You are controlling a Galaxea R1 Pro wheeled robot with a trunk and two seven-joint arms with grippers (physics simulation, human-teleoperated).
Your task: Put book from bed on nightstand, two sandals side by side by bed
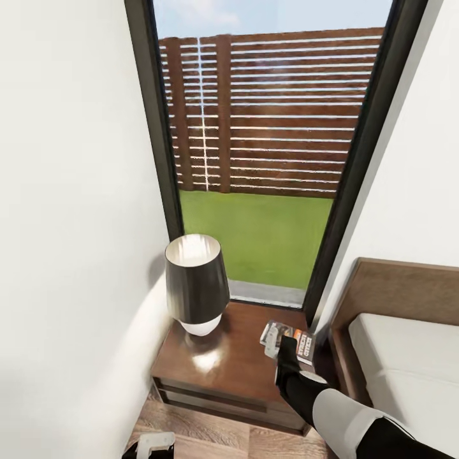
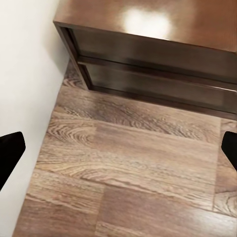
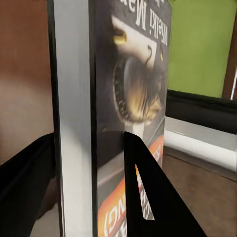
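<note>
Low at the left, left end effector hanging over the wood-plank floor, fingers spread wide at opposite edges of the left wrist view, nothing between them. Just ahead of it, nightstand with dark glossy top and drawer fronts, set against the white wall. On the nightstand top, well to the left of the right end effector, a lamp with dark shade and white base. Behind, tall dark-framed window with brown slatted fence and green lawn. Further right, right end effector over the nightstand's right part, fingers closed onto the book, one black finger pressed on the cover, the other behind the page edge; whether the book touches the top, impossible to tell. Just right of that end effector, bed with brown headboard and light-grey mattress
</note>
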